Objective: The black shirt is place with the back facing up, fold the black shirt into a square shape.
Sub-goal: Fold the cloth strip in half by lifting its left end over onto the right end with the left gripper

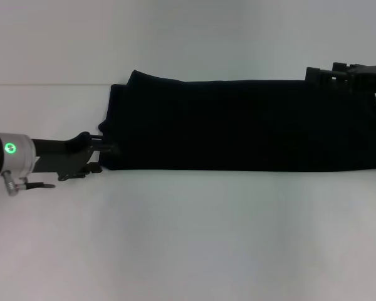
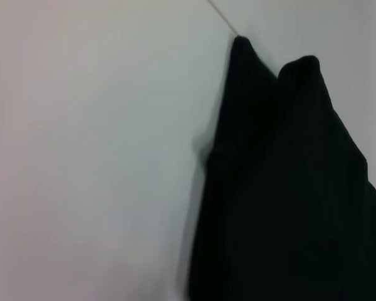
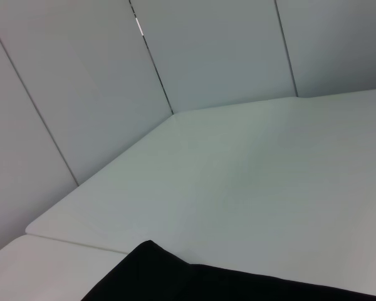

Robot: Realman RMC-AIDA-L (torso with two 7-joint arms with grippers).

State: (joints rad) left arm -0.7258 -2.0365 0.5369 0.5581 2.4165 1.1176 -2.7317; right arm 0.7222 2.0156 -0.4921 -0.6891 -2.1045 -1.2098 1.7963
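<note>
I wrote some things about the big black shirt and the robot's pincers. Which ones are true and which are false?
1. The plain matte-black soft fabric shirt lies as a long folded band on the white table. True.
2. The left pincer is at the shirt's left end. True.
3. The right pincer hangs over the table's near edge. False: it is at the shirt's far right corner.
4. The shirt is already a square. False: it is much wider than deep.
</note>
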